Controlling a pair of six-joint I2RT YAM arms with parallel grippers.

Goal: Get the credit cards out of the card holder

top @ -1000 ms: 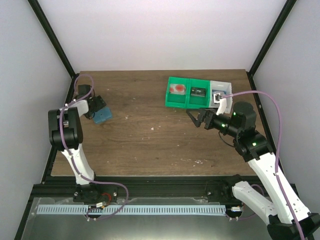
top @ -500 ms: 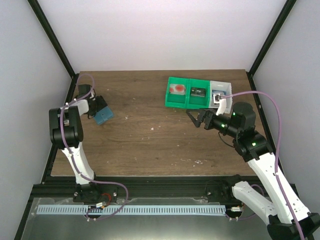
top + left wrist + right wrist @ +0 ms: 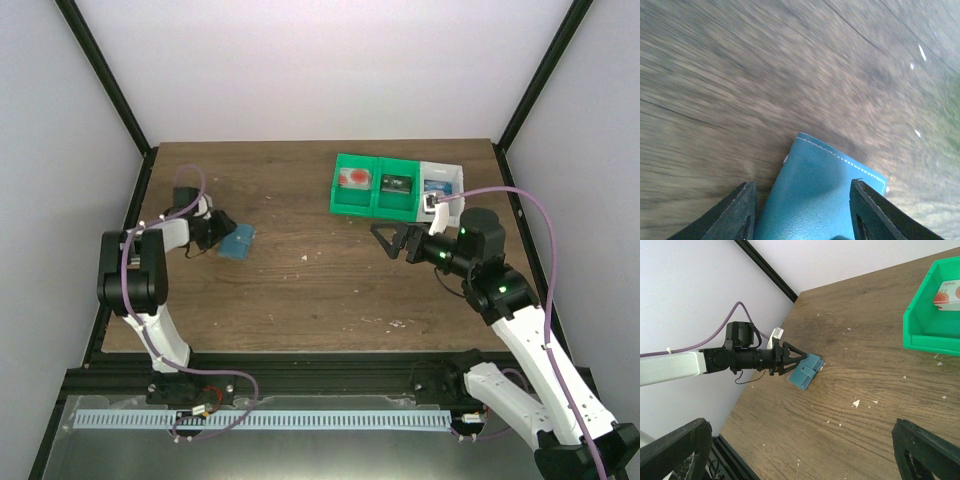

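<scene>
The card holder point(image 3: 238, 243) is a folded light-blue wallet at the left of the table. My left gripper point(image 3: 218, 233) is closing on it. In the left wrist view the card holder point(image 3: 820, 200) fills the gap between my left gripper's point(image 3: 802, 183) two dark fingers. The right wrist view shows the card holder point(image 3: 806, 371) sticking out past the left gripper point(image 3: 792, 358). No card shows in the holder. A card with red print point(image 3: 355, 178) lies in the green bin's left compartment and also shows in the right wrist view point(image 3: 949, 294). My right gripper point(image 3: 390, 240) is open and empty above mid-table, as the right wrist view point(image 3: 801, 422) shows.
A green bin point(image 3: 345, 205) with two compartments and a white bin point(image 3: 452, 170) stand at the back right; a dark item point(image 3: 397, 184) and a bluish item point(image 3: 437, 186) lie in them. Small white crumbs dot the wood. Black frame posts edge the table.
My left gripper has swung right toward the table's middle, carrying the card holder with it. My right gripper has edged slightly down.
</scene>
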